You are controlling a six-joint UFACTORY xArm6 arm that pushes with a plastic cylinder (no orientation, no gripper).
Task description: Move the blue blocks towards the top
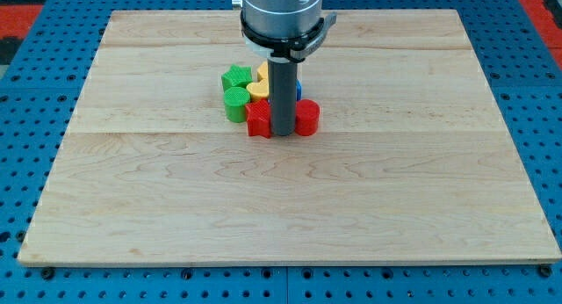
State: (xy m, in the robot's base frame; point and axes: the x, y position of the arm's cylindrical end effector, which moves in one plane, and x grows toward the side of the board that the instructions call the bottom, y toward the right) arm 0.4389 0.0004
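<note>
Red blocks [261, 119] flanking my tip [283, 132]; blue block [299, 89] behind

Rod vertical, upper centre; my tip [283, 133] touching board.

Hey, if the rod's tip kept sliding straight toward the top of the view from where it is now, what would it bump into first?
My tip sits between the two red blocks. Straight toward the view's top, it would likely meet the blue block first, mostly hidden behind the rod, or the yellow block; depth is unclear.

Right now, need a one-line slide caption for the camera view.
My tip sits between two red blocks at the bottom of a cluster with green, yellow and a mostly hidden blue block.
</note>
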